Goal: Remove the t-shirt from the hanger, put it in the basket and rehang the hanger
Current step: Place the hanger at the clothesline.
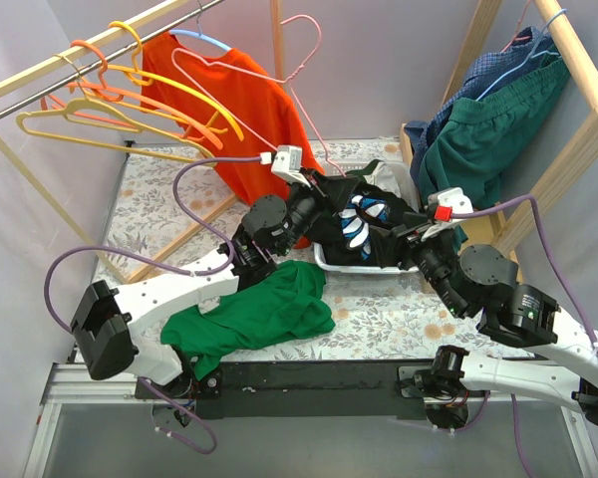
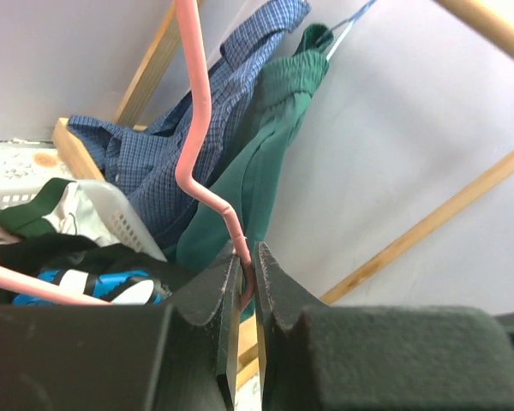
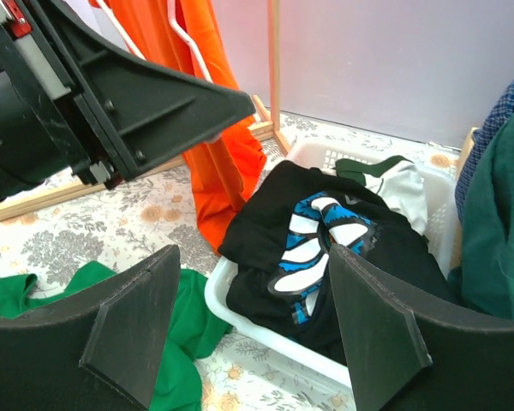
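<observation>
On the far left, yellow and orange plastic hangers (image 1: 76, 108) hang from the metal rail (image 1: 40, 72). Just to their right, an orange t-shirt (image 1: 249, 110) hangs from the same rail.

Below these, the green cotton t-shirt (image 1: 264, 311) lies crumpled on the floral-covered bench (image 1: 399, 314), against my left arm and apart from any hanger.

My left hand (image 2: 247, 257) is clamped on the thin pink wire hanger (image 2: 197, 51). Both fingers press the rod near its lower bend. The hanger stands upright above the hand and is bare.

To the right of the left hand, a white plastic basket (image 3: 433, 201) rests on the bench. It holds a black garment with a blue-and-white pattern (image 3: 325, 231). The hem of the orange t-shirt hangs just beside the basket's left rim.

My right hand (image 3: 253, 317) is spread wide and holds nothing. It hovers near the basket's near rim, pointing toward the left hand.

On the far right, a blue checked shirt (image 1: 518, 50) and a dark green garment (image 1: 488, 124) hang from a second wooden rack.
</observation>
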`<state>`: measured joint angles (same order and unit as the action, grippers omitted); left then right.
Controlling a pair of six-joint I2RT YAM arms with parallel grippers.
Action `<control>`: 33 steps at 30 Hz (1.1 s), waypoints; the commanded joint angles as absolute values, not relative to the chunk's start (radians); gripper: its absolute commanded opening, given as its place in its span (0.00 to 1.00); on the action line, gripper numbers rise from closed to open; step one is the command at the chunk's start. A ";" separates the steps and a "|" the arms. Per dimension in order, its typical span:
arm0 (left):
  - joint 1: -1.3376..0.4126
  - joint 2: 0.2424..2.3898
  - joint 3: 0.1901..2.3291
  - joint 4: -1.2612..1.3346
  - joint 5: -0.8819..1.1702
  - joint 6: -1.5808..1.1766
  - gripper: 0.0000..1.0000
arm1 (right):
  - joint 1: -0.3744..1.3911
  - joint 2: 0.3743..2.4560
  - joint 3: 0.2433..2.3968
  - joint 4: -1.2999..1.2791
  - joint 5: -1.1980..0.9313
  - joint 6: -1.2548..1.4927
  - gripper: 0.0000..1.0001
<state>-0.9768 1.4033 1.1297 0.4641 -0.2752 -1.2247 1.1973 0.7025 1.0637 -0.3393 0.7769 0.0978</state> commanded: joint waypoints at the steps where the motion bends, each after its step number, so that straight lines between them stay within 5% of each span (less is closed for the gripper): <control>1: -0.947 1.439 1.183 0.508 -0.298 -1.301 0.00 | 1.193 0.690 1.081 -0.341 0.802 0.091 0.77; 33: -0.669 1.467 1.255 0.658 -0.137 -1.615 0.00 | 1.193 0.695 1.069 -0.362 0.811 0.097 0.78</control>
<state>-0.6712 1.5150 1.2781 0.5674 -0.1612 -1.5669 1.1973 0.6945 1.0637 -0.3737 0.7864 0.0975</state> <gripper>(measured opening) 0.072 0.776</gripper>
